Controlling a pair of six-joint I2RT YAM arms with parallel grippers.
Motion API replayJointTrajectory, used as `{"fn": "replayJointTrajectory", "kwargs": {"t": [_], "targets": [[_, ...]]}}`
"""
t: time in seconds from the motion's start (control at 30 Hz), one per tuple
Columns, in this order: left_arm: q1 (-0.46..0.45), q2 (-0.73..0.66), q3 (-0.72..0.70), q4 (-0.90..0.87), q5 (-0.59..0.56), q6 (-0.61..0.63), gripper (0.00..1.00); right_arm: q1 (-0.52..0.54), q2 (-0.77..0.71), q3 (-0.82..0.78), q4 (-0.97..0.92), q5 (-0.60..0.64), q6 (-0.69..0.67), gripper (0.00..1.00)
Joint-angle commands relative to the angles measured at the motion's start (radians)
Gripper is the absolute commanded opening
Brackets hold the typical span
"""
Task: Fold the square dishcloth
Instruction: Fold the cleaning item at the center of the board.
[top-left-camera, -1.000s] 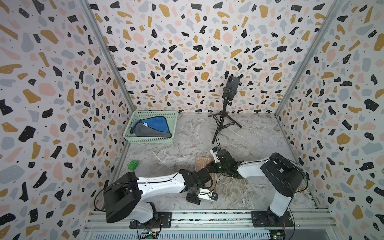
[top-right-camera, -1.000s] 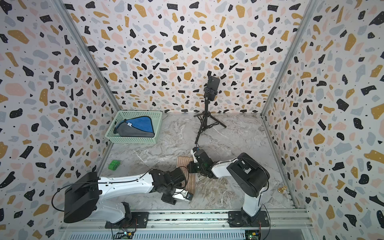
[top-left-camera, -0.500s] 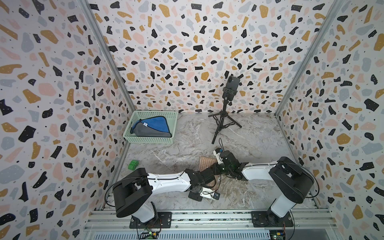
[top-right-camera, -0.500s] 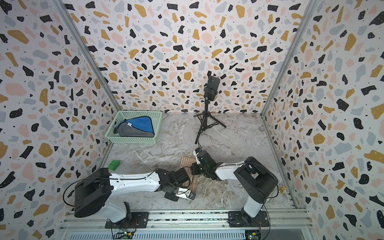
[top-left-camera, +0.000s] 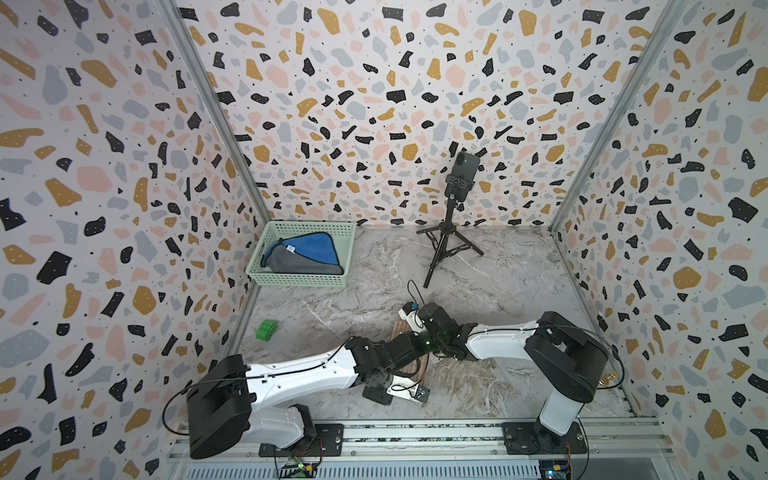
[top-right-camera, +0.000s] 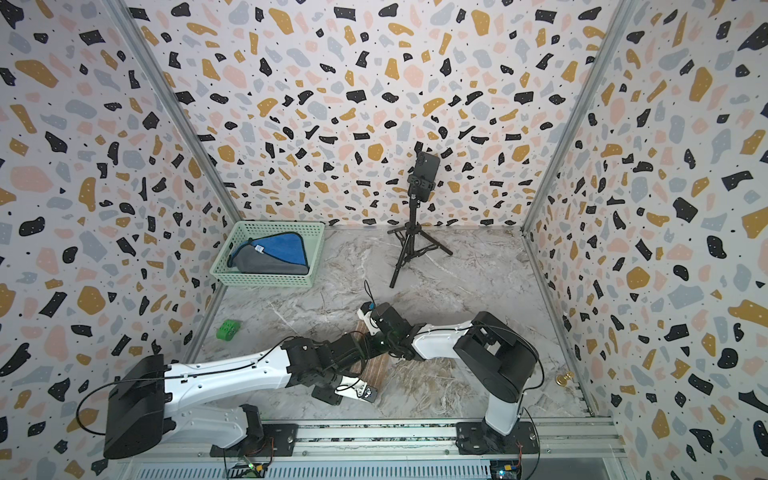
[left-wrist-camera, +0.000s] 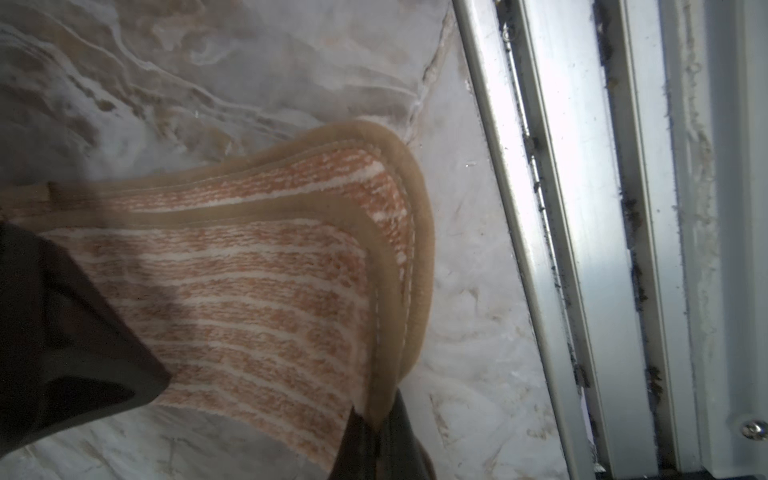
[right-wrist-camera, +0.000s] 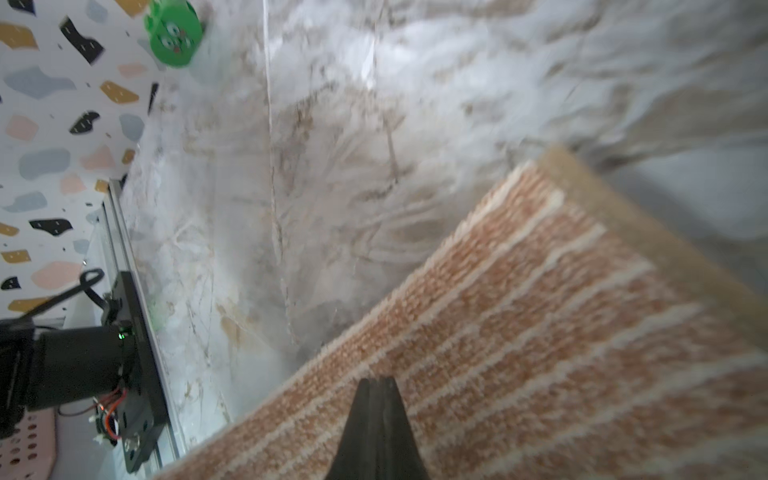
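Note:
The dishcloth is orange and white striped with a tan border. It lies on the marble floor near the front, partly folded, with two layers showing at a curled corner. My left gripper is shut on its tan border. My right gripper is shut, its tips resting over the striped face with nothing seen between them. In both top views the two wrists meet over the cloth, and only strips of the dishcloth show past them.
A green basket holding blue and grey cloths stands at the back left. A phone tripod stands at the back centre. A green toy block lies by the left wall. The aluminium rail runs along the front edge.
My left gripper was open a second ago and has closed on the cloth's border. Both arms have shifted slightly around the cloth. The right gripper has stayed shut.

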Motion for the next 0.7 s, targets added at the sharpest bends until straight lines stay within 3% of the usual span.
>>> {"fn": "replayJointTrajectory", "kwargs": {"t": [0.0,0.17,0.37,0.5,0.67], "targets": [[0.001,-0.046,-0.003,-0.099,0.006,0.013,0.0,0.045,0.003,-0.015,-0.06,-0.021,0.005,0.0],[0.001,-0.148,0.024,-0.216,0.034,0.008,0.0,0.085,-0.039,-0.064,-0.025,-0.092,0.061,0.0],[0.001,-0.196,0.046,-0.259,0.029,-0.001,0.0,0.006,-0.185,-0.051,-0.086,-0.052,0.035,0.0],[0.0,-0.175,0.064,-0.272,0.014,-0.006,0.0,-0.025,-0.134,-0.047,-0.16,0.007,0.007,0.0],[0.0,-0.168,0.067,-0.212,-0.014,0.006,0.0,-0.026,-0.037,-0.071,-0.112,-0.016,0.031,0.0]]}}
